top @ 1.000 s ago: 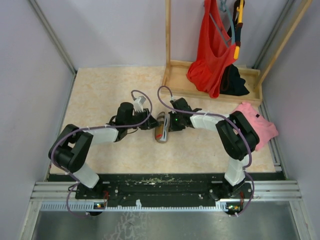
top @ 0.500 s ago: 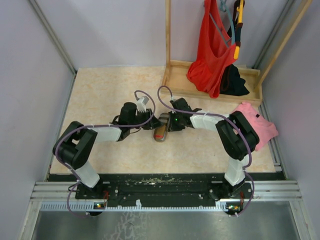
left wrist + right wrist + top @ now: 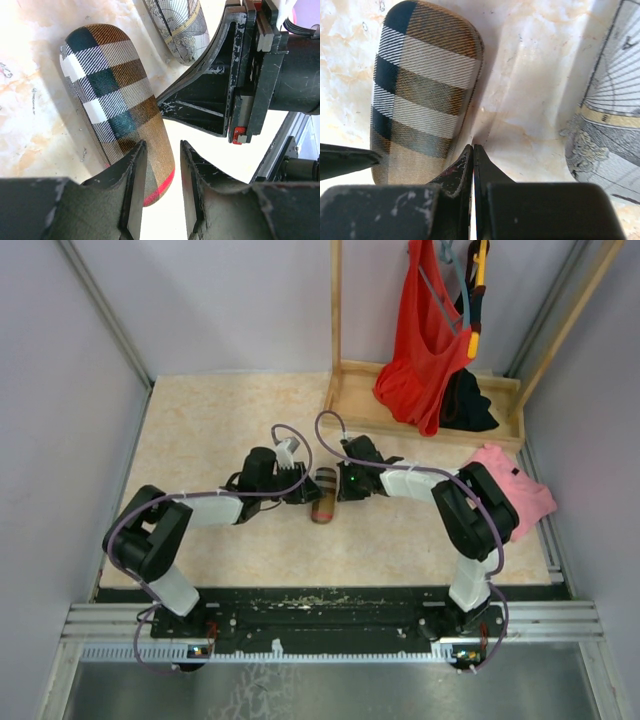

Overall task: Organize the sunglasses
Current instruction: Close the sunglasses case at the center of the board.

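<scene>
Checked all three views for the sunglasses: found neither pair anywhere. Cannot tell about a pair shut inside a case.

Noted a plaid case (image 3: 110, 95) lying flat on the counter (image 3: 210, 430) at mid-field between the two arms, with a map-printed case (image 3: 607, 110) just beside it, not touching.

Recorded the left pincer (image 3: 162, 150) as spread partway, low at the middle of the plaid case's left long side, with one finger at the long side of the shell and the other off its edge above bare counter. Saw no clamp on anything.

Recorded the right pincer (image 3: 472, 150) as pressed fully together, pinching nothing, with the tip touching or nearly touching the long side of the plaid case.

Judged the step in hand as steadying or opening the plaid case; unsure which.

Risks from here:
- Closing the left pincer now: likely to catch only the edge of the long side and squirt the case out sideways. Cause: off-centre straddle on a smooth curved shell.
- Pushing with the shut right tip: likely to spin the case rather than slide it, or to drive it into the map-printed case. Cause: contact off the middle, nothing bracing the far side.
- Advancing either arm: risk of finger-to-finger collision. Cause: both tips crowded along one short stretch of the case.
- Prying at the seam: risk of slipping off and scraping the counter.
</scene>
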Controlling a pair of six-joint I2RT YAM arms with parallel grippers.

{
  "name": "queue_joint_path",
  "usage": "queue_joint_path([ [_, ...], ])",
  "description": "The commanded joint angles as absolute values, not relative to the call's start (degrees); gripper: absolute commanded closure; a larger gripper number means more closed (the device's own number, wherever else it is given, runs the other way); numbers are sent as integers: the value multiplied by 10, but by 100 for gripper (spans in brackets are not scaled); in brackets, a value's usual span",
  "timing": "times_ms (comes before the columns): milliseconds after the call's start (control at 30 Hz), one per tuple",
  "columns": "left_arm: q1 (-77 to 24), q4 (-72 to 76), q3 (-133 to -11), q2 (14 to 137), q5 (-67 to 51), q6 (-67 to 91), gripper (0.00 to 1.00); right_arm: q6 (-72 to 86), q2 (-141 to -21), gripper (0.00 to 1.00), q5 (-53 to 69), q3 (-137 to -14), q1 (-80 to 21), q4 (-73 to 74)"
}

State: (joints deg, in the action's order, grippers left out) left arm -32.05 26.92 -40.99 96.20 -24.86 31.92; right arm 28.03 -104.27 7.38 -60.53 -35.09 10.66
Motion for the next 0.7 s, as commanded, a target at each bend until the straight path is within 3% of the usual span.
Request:
queue_joint_path([
  [0, -324, 221, -414, 911, -213, 298, 60, 264, -994, 99, 33, -621, -352, 112],
  [500, -323, 71, -438, 749, -75, 275, 51, 211, -812, 81, -91, -540, -351, 97],
  [667, -323, -12, -441, 657, 2, 261, 42, 201, -719, 71, -111, -469, -351, 66],
])
